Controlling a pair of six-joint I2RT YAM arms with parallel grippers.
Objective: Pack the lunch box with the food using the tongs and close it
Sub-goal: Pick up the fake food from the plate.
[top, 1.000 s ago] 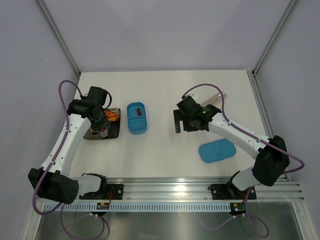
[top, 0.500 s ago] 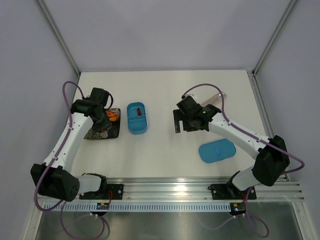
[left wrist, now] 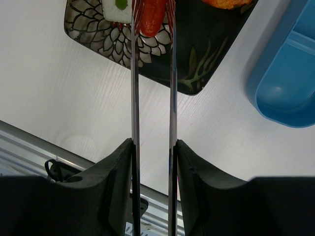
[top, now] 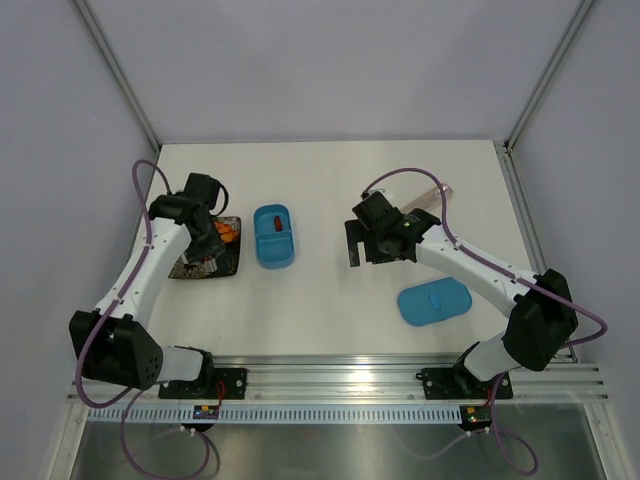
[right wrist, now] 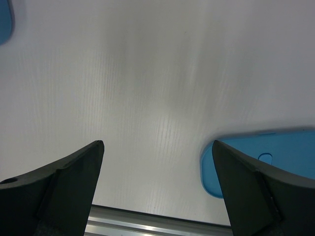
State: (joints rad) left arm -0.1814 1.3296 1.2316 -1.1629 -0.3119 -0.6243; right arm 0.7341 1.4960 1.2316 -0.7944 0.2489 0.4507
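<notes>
Two matching arms. Left arm (top: pixel 140 272): white tube links, black joint housings, bulky black shoulder (top: pixel 113 351) beside a pale grey base (top: pixel 184 366). Right arm (top: pixel 468 264): same white links, black joints and shoulder, small green light (top: pixel 408 224) on the wrist housing just behind the gripper. Purple cable (top: pixel 137 180) loops out behind each wrist, runs along the links and trails below the base. Black mount plate (top: pixel 228 381) at each base. Left gripper (left wrist: pixel 154 143): matte black fingers (left wrist: pixel 115 167), thick, with rounded inner edges. Right gripper (right wrist: pixel 157 145): matte black fingers (right wrist: pixel 74 169), wedge-shaped with chamfered edges. Screws and markings too small to tell.
</notes>
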